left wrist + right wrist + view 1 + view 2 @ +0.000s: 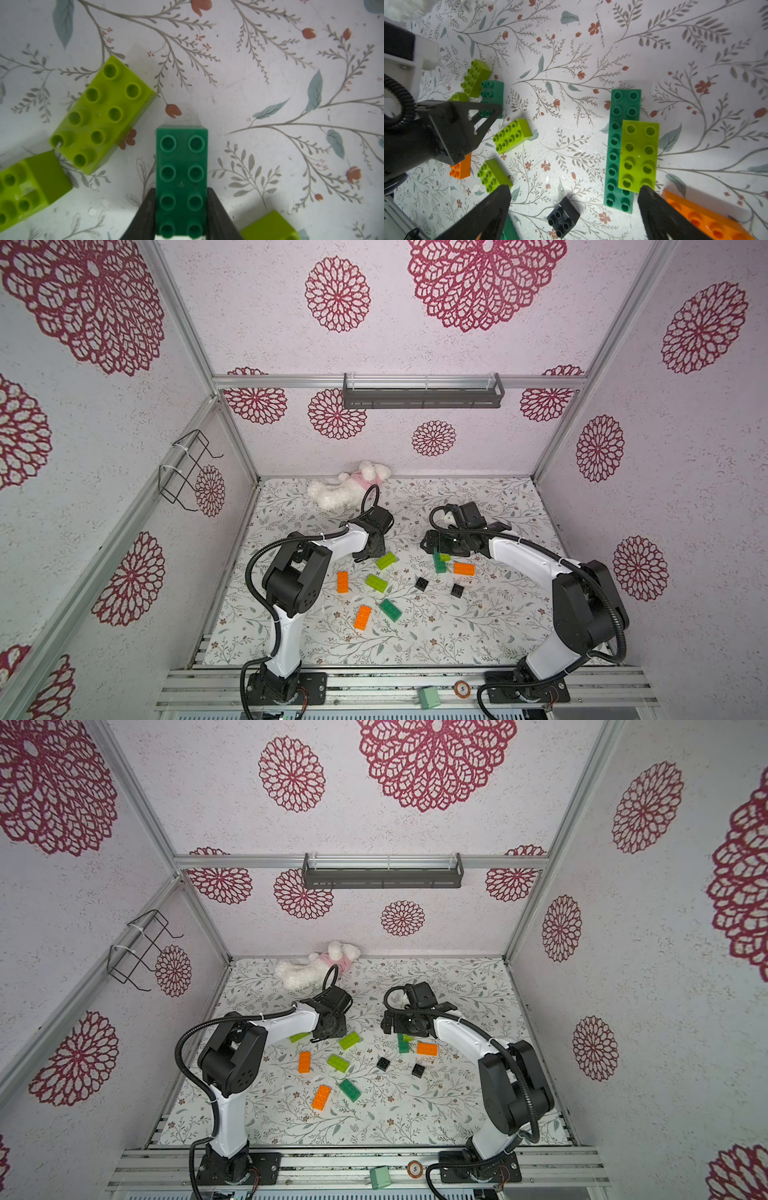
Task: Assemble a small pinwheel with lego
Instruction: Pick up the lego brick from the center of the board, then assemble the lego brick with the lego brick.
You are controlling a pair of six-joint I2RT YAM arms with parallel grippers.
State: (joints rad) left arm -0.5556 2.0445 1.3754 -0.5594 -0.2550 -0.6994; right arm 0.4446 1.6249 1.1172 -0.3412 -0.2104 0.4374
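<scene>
Booth: pale textured walls (415,344) with crimson flower medallions, aluminium frame, dark shelf rail (422,397) on the back wall, black wire rack (187,468) on the wall at robot's left. Table carries a white mat (415,639) with grey leaf and red flower print. White plush toy (345,489) lies at the back edge, well apart from the lego. Lego sits mid-mat between the arms, oblong bricks studs up. Left gripper (181,190) is low over the mat, fingers flush on both long sides of the dark green brick (181,158), gap only as wide as the brick. Right gripper (574,189) is spread wide, holds nothing, and hangs over the dark green row (614,116): two bricks end to end, with the lime top brick (638,153) stacked offset across the joint. One right fingertip is at that lime corner; contact unclear. Loose: lime brick (386,561) just beside left gripper, second lime brick (376,583), loose dark green brick (390,610), left orange brick (343,582), front orange brick (363,617), right orange brick (464,568) near the row. Smallest: black square (421,583) and second black square (457,590), near each other.
</scene>
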